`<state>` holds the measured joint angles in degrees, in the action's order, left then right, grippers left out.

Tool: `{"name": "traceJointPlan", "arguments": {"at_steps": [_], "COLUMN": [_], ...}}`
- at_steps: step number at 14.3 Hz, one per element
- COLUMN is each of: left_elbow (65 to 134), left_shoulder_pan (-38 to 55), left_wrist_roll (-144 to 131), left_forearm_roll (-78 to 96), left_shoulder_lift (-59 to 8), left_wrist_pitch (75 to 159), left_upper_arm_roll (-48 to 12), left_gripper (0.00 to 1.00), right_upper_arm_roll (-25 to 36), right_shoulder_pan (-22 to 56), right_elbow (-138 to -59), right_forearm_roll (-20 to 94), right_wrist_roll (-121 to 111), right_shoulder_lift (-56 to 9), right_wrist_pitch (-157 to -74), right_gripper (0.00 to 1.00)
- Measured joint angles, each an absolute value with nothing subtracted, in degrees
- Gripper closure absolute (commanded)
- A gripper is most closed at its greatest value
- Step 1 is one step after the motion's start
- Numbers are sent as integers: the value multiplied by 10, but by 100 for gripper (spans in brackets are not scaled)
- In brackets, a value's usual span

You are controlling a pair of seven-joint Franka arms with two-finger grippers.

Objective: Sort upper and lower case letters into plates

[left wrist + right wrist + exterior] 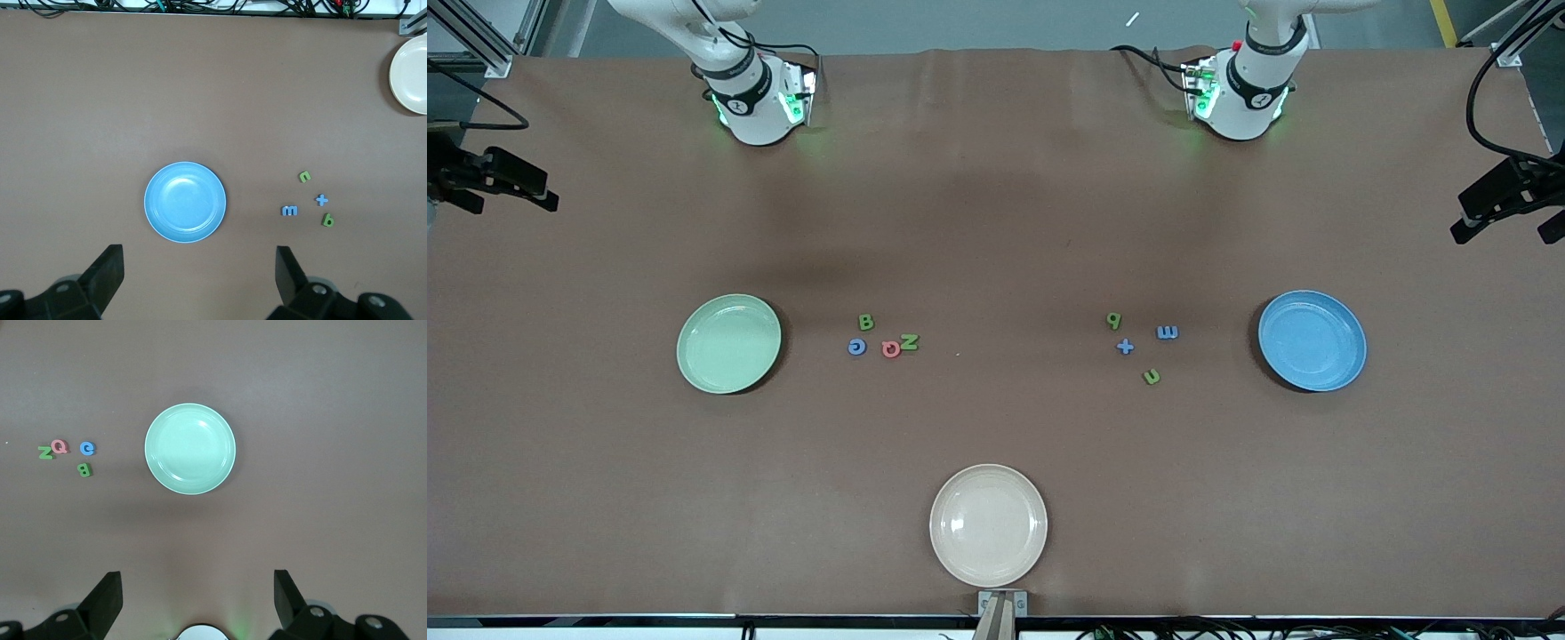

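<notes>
The pale green plate (728,343) lies toward the right arm's end, the bright blue plate (1312,340) toward the left arm's end. Beside the green plate sit a green B (865,322), a blue G (856,347), a red Q (890,348) and a green Z (909,341). Beside the blue plate lie a green b (1113,319), a blue m (1167,332), a blue t (1125,347) and a green n (1152,377). My left gripper (199,267) hangs open and empty high over the table by the blue plate (185,202). My right gripper (197,590) is open, high by the green plate (190,448).
A cream-beige plate (988,524) sits near the table's front edge, midway between the two ends. Both arm bases (756,98) (1240,93) stand along the table's back edge. My black grippers (489,178) (1507,196) overhang both ends.
</notes>
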<state>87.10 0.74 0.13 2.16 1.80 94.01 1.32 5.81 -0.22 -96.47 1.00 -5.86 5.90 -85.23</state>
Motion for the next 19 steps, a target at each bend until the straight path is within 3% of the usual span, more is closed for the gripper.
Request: {"name": "traceJointPlan", "arguments": {"at_steps": [4, 9, 15, 19], "left_elbow": [885, 952, 1083, 1141], "left_shoulder_pan": [9, 16, 19, 31], "left_wrist_roll": [1, -86, -252, -320], "left_forearm_roll": [22, 22, 20, -24], "left_shoulder_lift": [10, -9, -51, -83], "left_wrist_pitch": [938, 964, 1143, 1222], "left_upper_arm_roll": [7, -63, -152, -171], "left_gripper": [0, 0, 0, 0], "right_upper_arm_roll": [58, 58, 58, 57], "right_shoulder_pan": [-5, -6, -6, -6], "right_elbow": [-966, -966, -964, -951], "right_forearm_roll": [11, 11, 11, 11], "right_wrist_roll": [-59, -59, -59, -59], "right_shoulder_lift": [59, 59, 59, 56], "right_wrist_pitch": [-852, -853, -855, -856], "right_gripper": [0, 0, 0, 0]}}
